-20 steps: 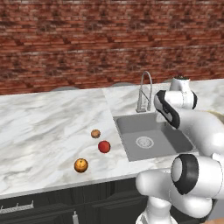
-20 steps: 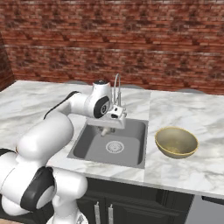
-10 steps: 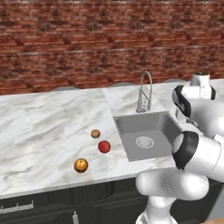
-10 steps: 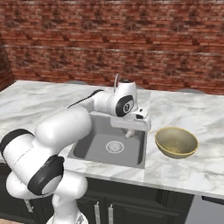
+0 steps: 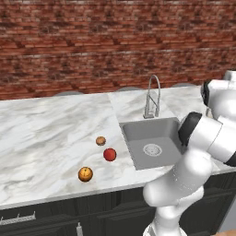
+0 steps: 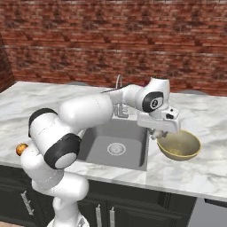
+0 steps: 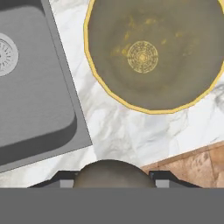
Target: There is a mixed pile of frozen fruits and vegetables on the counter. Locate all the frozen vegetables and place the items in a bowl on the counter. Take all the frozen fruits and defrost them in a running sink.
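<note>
End effector [image 6: 156, 135] clamped on mushroom [image 7: 112, 173], beside bowl [image 6: 193, 145] rim; centre over bowl before letting go

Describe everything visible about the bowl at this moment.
The bowl is wide and shallow, with a tan-gold outside and yellow rim. Its inside is paler and dull olive-gold, with a round patterned medallion at the centre in the hand view. It holds nothing. It sits upright on the white marble counter, close beside the steel sink on its right, near the front edge. The gripper hangs above its near-sink rim without touching it.
</note>
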